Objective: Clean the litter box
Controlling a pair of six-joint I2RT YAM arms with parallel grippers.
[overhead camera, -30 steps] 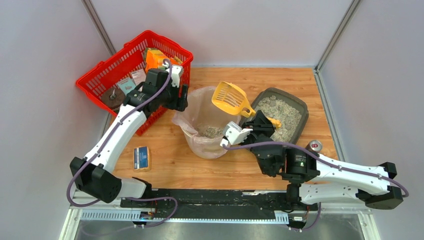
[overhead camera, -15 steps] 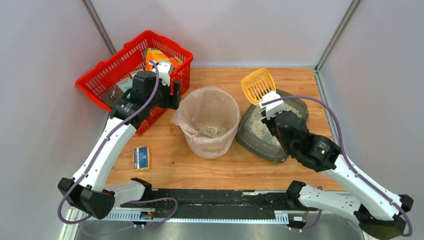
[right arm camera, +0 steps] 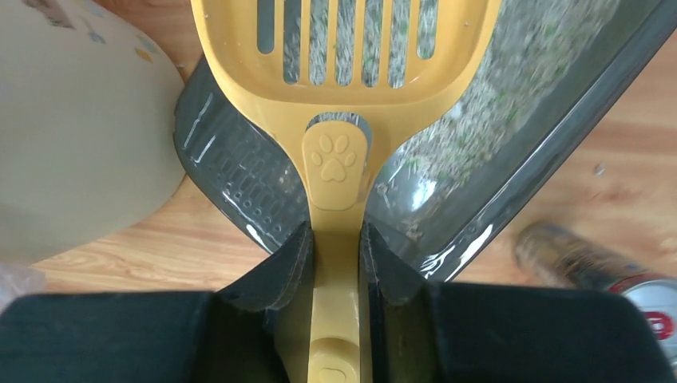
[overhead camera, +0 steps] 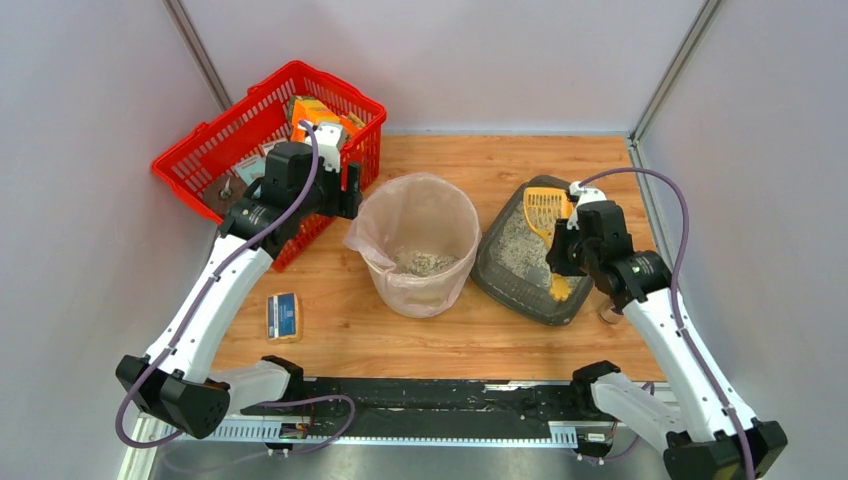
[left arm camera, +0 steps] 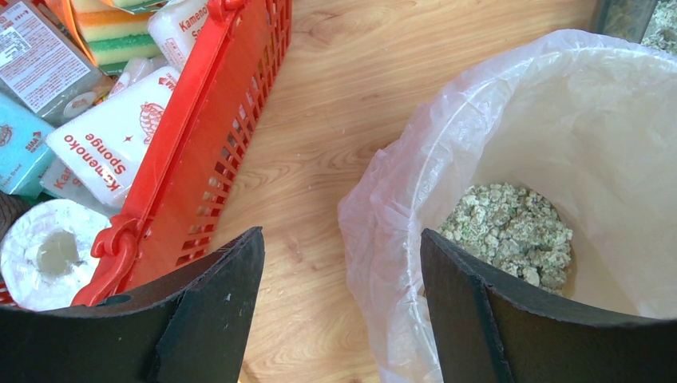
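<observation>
The right hand (right arm camera: 335, 243) is clamping the yellow scoop (right arm camera: 343, 56) by its handle, holding the slotted blade over the litter box (overhead camera: 497, 272), which is sitting on the worktop (overhead camera: 440, 160) just right of the bagged bin (overhead camera: 395, 290). The left hand (left arm camera: 339, 255) is hovering with fingers wide apart between the bin and the red basket (left arm camera: 231, 120).

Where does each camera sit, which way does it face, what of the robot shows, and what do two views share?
Top external: above and behind the arms, looking down on the table; both arms show.
Left wrist: on the left arm, looking down past the open left gripper at red basket and bin; only fingers show.
Right wrist: on the right arm, looking along the yellow scoop in the shut right gripper into the litter box; only fingers show.
Shared: both wrist views show the bin.
</observation>
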